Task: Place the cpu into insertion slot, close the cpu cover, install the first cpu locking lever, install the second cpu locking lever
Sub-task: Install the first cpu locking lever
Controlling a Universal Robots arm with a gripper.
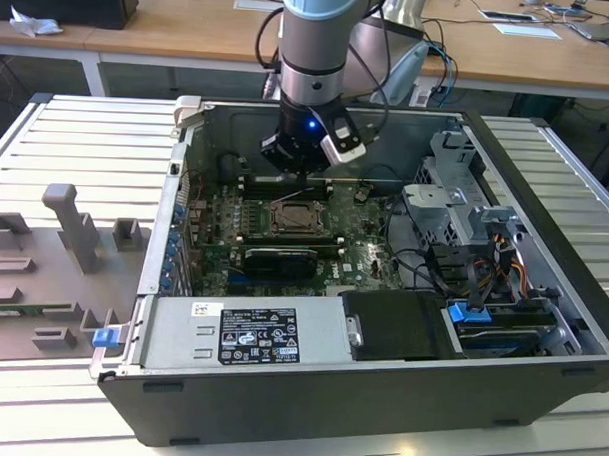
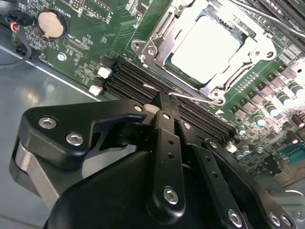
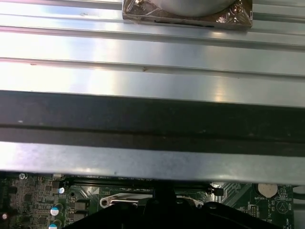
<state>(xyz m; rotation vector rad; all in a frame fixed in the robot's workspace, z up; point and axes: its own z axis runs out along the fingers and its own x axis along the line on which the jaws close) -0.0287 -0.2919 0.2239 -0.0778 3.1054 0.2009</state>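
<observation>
Second wrist view shows the fingers (image 2: 164, 102) pressed together on a thin locking lever (image 2: 190, 98) at the socket's six o'clock edge, the cpu (image 2: 205, 47) seated under the closed cpu cover (image 2: 157, 40).

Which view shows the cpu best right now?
The second wrist view: the cpu sits in the insertion slot with the cpu cover closed around it, its pale top showing. The exterior view shows the socket area small, below the gripper. The first wrist view catches a strip of motherboard.

Open above cpu cover (image 2: 205, 45) — memory slots (image 2: 143, 78) w/ case wall (image 3: 152, 121) close by.
</observation>
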